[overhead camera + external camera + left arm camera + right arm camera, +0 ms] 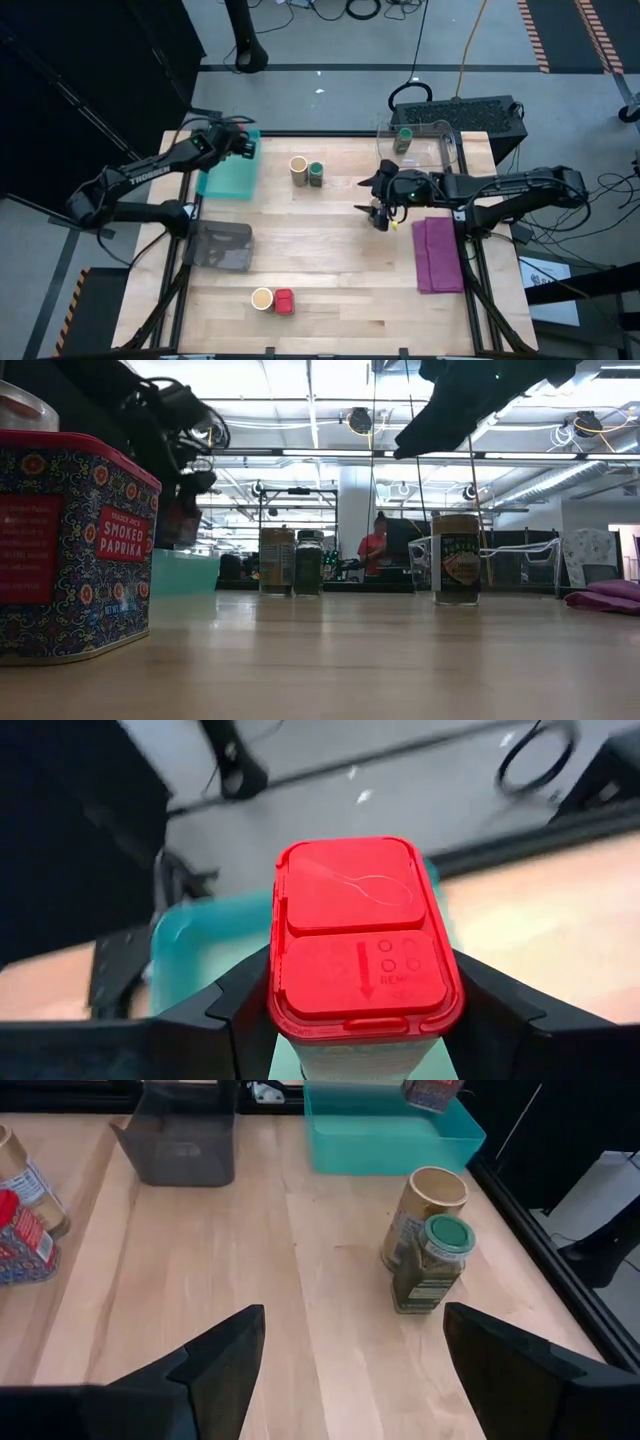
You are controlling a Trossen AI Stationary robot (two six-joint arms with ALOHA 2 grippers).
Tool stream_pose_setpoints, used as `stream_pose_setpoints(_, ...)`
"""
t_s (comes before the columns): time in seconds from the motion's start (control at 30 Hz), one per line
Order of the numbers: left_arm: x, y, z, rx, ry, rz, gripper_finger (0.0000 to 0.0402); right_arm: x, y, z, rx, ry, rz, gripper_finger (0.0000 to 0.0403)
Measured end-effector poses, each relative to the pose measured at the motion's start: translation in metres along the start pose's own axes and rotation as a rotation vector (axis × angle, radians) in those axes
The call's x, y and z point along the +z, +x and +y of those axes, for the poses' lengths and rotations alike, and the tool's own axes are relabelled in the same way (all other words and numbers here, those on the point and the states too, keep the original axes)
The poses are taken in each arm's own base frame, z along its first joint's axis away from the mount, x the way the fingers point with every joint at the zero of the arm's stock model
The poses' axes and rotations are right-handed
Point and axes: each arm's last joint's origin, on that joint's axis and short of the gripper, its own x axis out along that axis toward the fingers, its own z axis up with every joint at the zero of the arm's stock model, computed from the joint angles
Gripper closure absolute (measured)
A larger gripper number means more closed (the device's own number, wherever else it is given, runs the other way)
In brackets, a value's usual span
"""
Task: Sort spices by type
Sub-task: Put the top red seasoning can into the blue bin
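My left gripper (243, 142) is over the far end of the teal tray (229, 172), shut on a red blocky spice jar (355, 935). The right gripper (384, 210) hovers open above the table right of centre, touching nothing. A tan cylinder (298, 170) and a green-lidded jar (316, 175) stand side by side on their bases at centre far. Another green-lidded jar (404, 136) stands in a clear container. A tan cylinder (262, 298) and a red block (284, 301) stand near the near edge. A third tan cylinder stands under the right gripper. My left gripper pinches the red blocky jar between its two fingers (240, 1005), one on each side of the body just below the red lid (300, 1020). The jar is lifted clear above the teal tray (205, 945), with its lid toward the wrist camera.
A grey bin (221, 245) sits near the table's left side, and a purple cloth (437, 254) lies at the right edge. The clear container (440, 135) is at the far right. Bare wood lies between the two jar pairs. A person (376, 547) sits far behind the table.
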Motion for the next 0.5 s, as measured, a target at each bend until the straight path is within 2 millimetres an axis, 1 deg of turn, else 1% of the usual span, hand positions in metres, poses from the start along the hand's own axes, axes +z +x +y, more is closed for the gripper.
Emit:
stream_pose_setpoints(0.13,-0.008,0.007,-0.002,0.023,0.019,0.072,0.018,-0.002,0.004,0.001,0.0,-0.001,0.015,0.011)
stream_pose_setpoints(0.23,-0.015,0.013,-0.004,0.03,0.012,0.089,0.018,-0.003,0.006,0.001,0.0,-0.003,0.02,0.011)
stream_pose_setpoints(0.5,-0.037,0.028,-0.005,0.005,-0.031,0.023,0.018,-0.002,0.006,0.001,0.0,-0.001,0.016,0.011)
